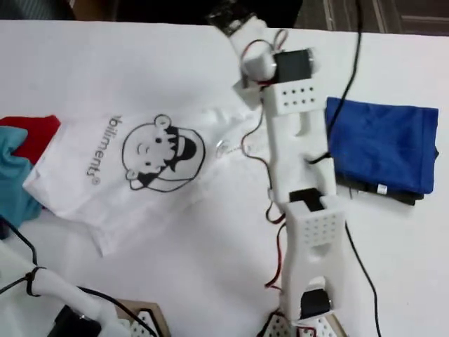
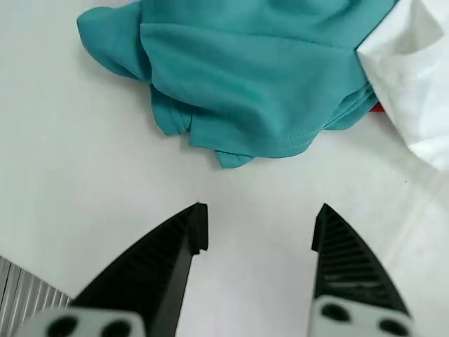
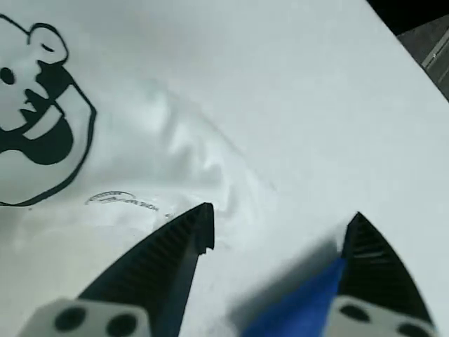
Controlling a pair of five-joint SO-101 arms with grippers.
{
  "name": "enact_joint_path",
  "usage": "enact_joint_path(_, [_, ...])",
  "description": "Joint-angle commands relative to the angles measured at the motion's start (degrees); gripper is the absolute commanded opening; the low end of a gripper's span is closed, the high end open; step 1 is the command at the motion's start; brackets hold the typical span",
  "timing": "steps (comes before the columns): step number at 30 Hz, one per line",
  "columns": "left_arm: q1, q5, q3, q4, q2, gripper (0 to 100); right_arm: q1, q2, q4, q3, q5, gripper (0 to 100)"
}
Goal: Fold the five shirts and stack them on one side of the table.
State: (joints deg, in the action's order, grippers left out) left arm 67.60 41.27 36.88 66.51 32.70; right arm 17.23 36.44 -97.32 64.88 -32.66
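White cotton T-shirt with black cartoon-face print (image 1: 140, 175) spread flat: collar end just under right gripper (image 3: 280, 217), fingers apart, empty; long axis runs toward left gripper (image 2: 259, 210), likewise apart

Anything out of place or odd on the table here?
Nothing damaged. The teal shirt lies bunched in a heap against the white shirt, and a dark shirt pokes out unevenly under the folded blue shirt.

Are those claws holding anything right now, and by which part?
Nothing is held. The left gripper is open near the crumpled teal shirt; the right gripper is open over the white printed shirt.
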Motion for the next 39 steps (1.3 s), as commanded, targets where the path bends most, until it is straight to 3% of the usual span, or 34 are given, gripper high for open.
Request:
enact_joint_path(1, [2.6,-0.4,-2.4,0.1,1.7,26,5.1,-0.6,-0.9,-2.8,4.0,28.2])
enact_joint_path(7, [14.9,-12.1,-10.7,-4.0,1.2,26,17.8,-3.6,-0.7,-20.7,8.5,30.3])
enact_joint_path(11, [19.8,-9.3,-12.5,-6.9,1.1,26,27.6,-8.3,-0.2,-25.1,12.5,30.2])
enact_joint_path(18, [20.6,-6.0,-12.4,-12.0,-4.8,26,39.7,-11.5,2.6,-30.7,17.1,30.2])
enact_joint_path(29, [20.1,-6.3,-13.8,-11.7,-7.4,26,42.2,-11.5,23.0,-53.8,17.6,30.2])
enact_joint_path(36, [20.1,-6.3,-13.8,-8.9,-7.3,26,40.6,-11.4,30.5,-61.8,14.9,30.0])
enact_joint_path(39, [19.4,-6.4,-13.8,-5.7,-7.3,26,36.9,-11.4,32.4,-62.8,14.9,20.7])
